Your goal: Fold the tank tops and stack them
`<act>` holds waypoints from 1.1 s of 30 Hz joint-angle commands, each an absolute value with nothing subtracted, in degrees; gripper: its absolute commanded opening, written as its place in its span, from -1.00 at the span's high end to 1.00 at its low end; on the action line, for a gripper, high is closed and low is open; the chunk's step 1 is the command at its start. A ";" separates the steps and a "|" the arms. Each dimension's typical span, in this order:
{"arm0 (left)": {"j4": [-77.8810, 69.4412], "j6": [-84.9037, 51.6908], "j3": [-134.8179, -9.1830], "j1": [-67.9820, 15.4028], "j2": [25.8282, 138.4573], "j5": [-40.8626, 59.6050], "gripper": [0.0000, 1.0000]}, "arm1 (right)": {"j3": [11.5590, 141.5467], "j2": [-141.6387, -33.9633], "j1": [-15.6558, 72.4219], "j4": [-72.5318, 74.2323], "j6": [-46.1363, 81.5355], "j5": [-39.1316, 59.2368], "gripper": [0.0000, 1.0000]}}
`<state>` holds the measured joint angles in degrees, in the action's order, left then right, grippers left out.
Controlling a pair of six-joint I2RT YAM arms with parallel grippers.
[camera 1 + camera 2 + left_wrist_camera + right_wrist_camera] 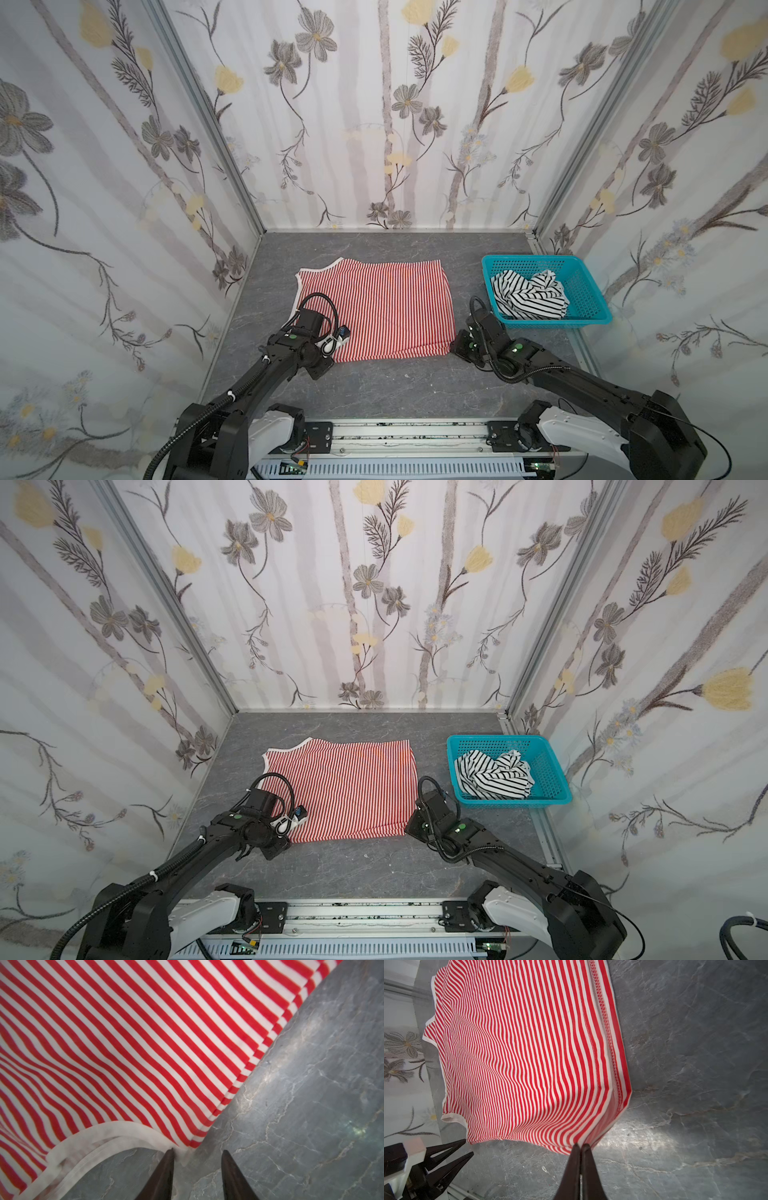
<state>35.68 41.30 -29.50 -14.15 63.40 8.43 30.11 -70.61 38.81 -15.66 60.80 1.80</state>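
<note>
On the grey marbled tabletop point(374, 390) a red-and-white striped knit tank top point(386, 307) lies flat, a black-and-white striped tank top point(528, 297) crumpled in a turquoise plastic mesh basket point(598, 320). The right claw point(580, 1145) pinches the red top's near corner; the left claw point(197, 1150), half open, holds nothing.

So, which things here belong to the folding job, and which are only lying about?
Belong to the job:
- red-and-white tank top, one corner pinched by the right gripper
- black-and-white tank top, crumpled in the turquoise basket

Only lying about:
- turquoise basket
- grey table
</note>
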 commanded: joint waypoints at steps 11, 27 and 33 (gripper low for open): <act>35.15 42.57 -29.95 -14.06 65.18 8.47 0.37 | 29.09 -70.67 38.79 -13.25 61.17 2.20 1.00; 32.89 42.60 -30.74 -13.97 66.90 8.03 -0.06 | 28.39 -70.60 38.76 -12.80 61.61 2.20 1.00; 32.37 42.59 -30.64 -13.97 68.27 8.59 0.22 | 27.59 -69.99 38.76 -12.66 62.05 2.29 1.00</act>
<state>32.93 41.80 -30.44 -14.02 67.94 7.75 27.99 -70.43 38.72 -14.83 61.04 2.44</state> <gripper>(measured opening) 0.430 0.048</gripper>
